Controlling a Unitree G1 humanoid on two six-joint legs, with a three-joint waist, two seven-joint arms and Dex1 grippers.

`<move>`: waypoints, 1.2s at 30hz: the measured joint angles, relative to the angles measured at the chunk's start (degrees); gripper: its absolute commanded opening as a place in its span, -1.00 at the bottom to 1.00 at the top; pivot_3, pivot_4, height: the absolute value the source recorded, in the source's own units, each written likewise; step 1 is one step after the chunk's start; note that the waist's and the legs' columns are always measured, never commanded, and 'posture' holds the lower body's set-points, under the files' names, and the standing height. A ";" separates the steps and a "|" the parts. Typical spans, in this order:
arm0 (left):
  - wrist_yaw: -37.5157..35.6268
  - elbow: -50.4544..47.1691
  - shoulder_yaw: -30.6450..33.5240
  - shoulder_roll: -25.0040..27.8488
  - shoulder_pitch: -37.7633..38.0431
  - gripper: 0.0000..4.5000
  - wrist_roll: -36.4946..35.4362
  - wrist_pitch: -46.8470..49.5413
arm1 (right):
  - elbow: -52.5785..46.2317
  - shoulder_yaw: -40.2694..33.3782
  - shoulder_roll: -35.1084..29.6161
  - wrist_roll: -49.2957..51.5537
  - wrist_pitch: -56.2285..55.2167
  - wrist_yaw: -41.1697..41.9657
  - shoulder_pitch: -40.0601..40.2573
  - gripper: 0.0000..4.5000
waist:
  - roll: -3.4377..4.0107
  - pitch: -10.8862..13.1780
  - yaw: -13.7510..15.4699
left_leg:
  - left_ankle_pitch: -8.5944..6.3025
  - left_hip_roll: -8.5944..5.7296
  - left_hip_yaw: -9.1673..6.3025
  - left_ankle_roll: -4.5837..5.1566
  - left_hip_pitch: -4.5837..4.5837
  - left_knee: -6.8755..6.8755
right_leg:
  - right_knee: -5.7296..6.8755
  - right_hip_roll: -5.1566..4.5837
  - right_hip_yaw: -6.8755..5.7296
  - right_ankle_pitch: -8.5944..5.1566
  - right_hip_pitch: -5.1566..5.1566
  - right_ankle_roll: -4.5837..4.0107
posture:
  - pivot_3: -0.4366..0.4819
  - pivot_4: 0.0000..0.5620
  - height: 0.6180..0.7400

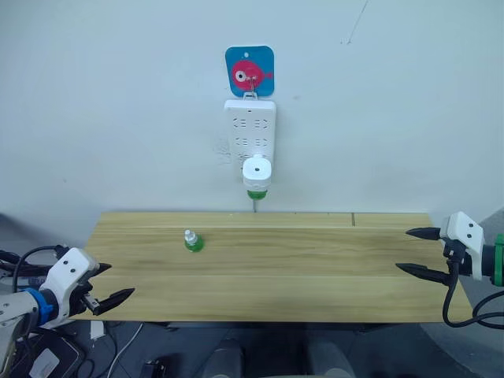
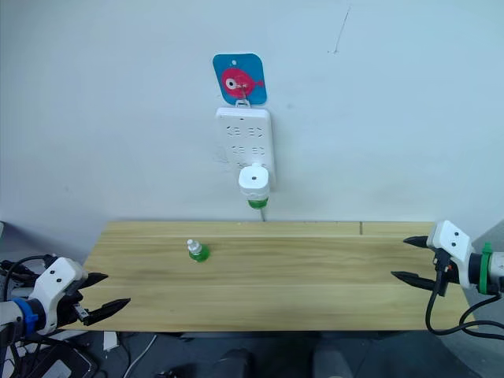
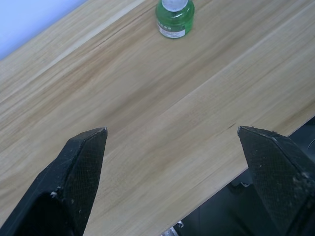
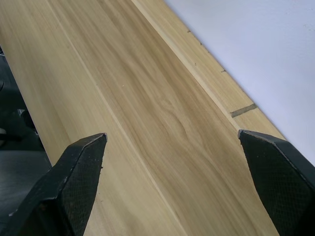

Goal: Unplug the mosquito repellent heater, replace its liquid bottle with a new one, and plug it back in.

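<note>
The white mosquito repellent heater (image 1: 257,170) is plugged into the bottom of a white power strip (image 1: 250,130) on the wall, with a green liquid bottle (image 1: 257,194) screwed in under it. A second small green bottle (image 1: 193,240) with a white cap stands upright on the wooden table (image 1: 315,268), left of centre, and shows in the left wrist view (image 3: 174,17). My left gripper (image 1: 108,285) hangs open off the table's front left corner. Over the table's right edge my right gripper (image 1: 415,252) is open and holds nothing.
A blue card with a red fish (image 1: 250,71) hangs on the wall above the power strip. Cables (image 1: 24,264) lie below the table's left end. The table's back edge meets the white wall.
</note>
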 measured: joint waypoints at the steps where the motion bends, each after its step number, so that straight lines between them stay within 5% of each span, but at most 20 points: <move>1: -0.01 0.00 0.00 0.00 0.00 1.00 0.00 0.00 | 0.00 0.00 0.00 0.00 0.00 0.00 0.00 0.99 | 0.00 0.00 0.00 | 0.00 0.00 0.00 0.00 0.00 0.00 | 0.00 0.00 0.00 0.00 0.00 0.00 | 0.08 -0.56 1.00; 36: -3.54 2.33 0.54 0.84 -0.09 1.00 -0.56 0.60 | -3.72 -1.68 0.02 1.45 2.27 -1.72 3.74 0.99 | -0.05 -0.01 -0.07 | 0.00 0.00 0.01 -0.01 -0.03 0.00 | 0.00 0.00 0.00 0.00 -0.03 0.00 | 0.02 -0.61 1.00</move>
